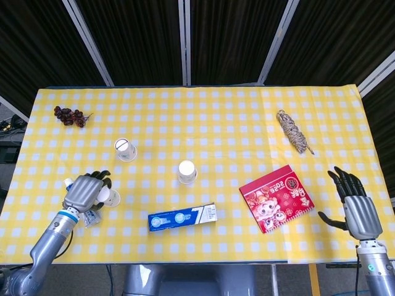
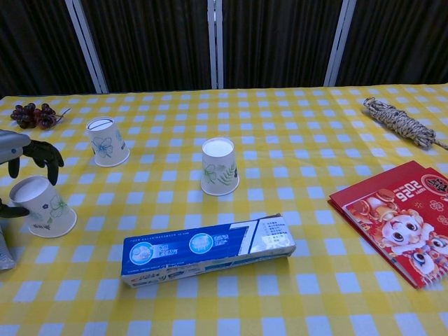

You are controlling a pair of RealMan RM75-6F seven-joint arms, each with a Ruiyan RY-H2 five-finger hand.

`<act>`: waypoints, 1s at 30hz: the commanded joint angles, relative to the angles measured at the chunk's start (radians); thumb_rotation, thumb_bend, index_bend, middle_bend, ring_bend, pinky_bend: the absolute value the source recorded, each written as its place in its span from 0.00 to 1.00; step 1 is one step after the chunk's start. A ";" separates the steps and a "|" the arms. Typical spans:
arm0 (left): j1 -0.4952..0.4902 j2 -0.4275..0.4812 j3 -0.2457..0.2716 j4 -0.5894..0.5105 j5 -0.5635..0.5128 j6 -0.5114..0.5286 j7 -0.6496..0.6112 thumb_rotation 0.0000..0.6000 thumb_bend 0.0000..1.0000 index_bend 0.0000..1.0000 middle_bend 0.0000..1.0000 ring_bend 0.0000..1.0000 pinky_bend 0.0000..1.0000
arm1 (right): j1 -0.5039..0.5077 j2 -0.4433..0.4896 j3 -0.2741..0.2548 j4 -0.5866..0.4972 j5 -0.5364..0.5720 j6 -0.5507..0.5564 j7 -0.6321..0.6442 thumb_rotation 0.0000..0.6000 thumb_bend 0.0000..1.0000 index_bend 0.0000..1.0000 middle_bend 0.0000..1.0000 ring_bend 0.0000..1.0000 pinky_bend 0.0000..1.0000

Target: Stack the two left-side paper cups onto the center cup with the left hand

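Chest view first: the near-left white paper cup with a green leaf print [image 2: 43,206] sits upside down on the yellow checked tablecloth [image 2: 294,147], wide rim flat on the cloth, base up, so its long axis runs vertical. Our left hand [image 2: 19,162] is right at it from the left and above, dark fingers [image 2: 46,158] curved over the base, thumb low by the rim, nothing clamped yet. The fingers are apart, and we can't tell whether they touch.

In the head view the left hand [image 1: 85,190] covers part of that cup [image 1: 111,197]. The far-left white paper cup [image 1: 125,149] stands apart, farther back, also inverted. The center white paper cup [image 1: 187,171] lies to the right of both, inverted too, just within the left arm's side.

Our right hand [image 1: 353,202] rests spread and empty, far off past the red printed booklet [image 1: 276,197].
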 commanded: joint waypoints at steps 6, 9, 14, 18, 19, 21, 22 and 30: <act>0.018 -0.044 0.006 0.030 0.030 0.076 0.006 1.00 0.34 0.57 0.26 0.29 0.43 | -0.001 0.003 -0.001 -0.004 -0.002 -0.001 0.006 1.00 0.08 0.00 0.00 0.00 0.00; 0.017 -0.043 0.005 0.027 0.041 0.089 0.005 1.00 0.33 0.57 0.26 0.29 0.43 | -0.003 0.007 -0.001 -0.009 -0.003 0.004 0.012 1.00 0.08 0.00 0.00 0.00 0.00; 0.007 -0.013 -0.018 -0.030 0.069 0.123 0.008 1.00 0.34 0.57 0.26 0.29 0.43 | -0.009 0.016 0.003 -0.016 -0.004 0.018 0.024 1.00 0.08 0.00 0.00 0.00 0.00; -0.012 0.031 -0.063 -0.113 0.094 0.154 0.001 1.00 0.33 0.56 0.26 0.29 0.43 | -0.009 0.020 0.001 -0.017 -0.006 0.014 0.031 1.00 0.08 0.00 0.00 0.00 0.00; -0.021 0.044 -0.079 -0.139 0.095 0.156 -0.001 1.00 0.33 0.56 0.26 0.29 0.43 | -0.008 0.021 0.002 -0.016 -0.003 0.012 0.037 1.00 0.08 0.00 0.00 0.00 0.00; -0.040 0.064 -0.105 -0.186 0.079 0.143 -0.007 1.00 0.33 0.56 0.26 0.29 0.43 | -0.007 0.024 0.007 -0.014 0.004 0.011 0.050 1.00 0.08 0.00 0.00 0.00 0.00; -0.051 0.071 -0.118 -0.204 0.068 0.132 -0.010 1.00 0.33 0.56 0.26 0.29 0.43 | -0.007 0.026 0.010 -0.013 0.009 0.011 0.055 1.00 0.08 0.00 0.00 0.00 0.00; -0.213 0.011 -0.219 -0.203 -0.086 0.039 0.119 1.00 0.33 0.56 0.26 0.29 0.43 | -0.006 0.043 0.025 -0.003 0.039 -0.008 0.121 1.00 0.08 0.00 0.00 0.00 0.00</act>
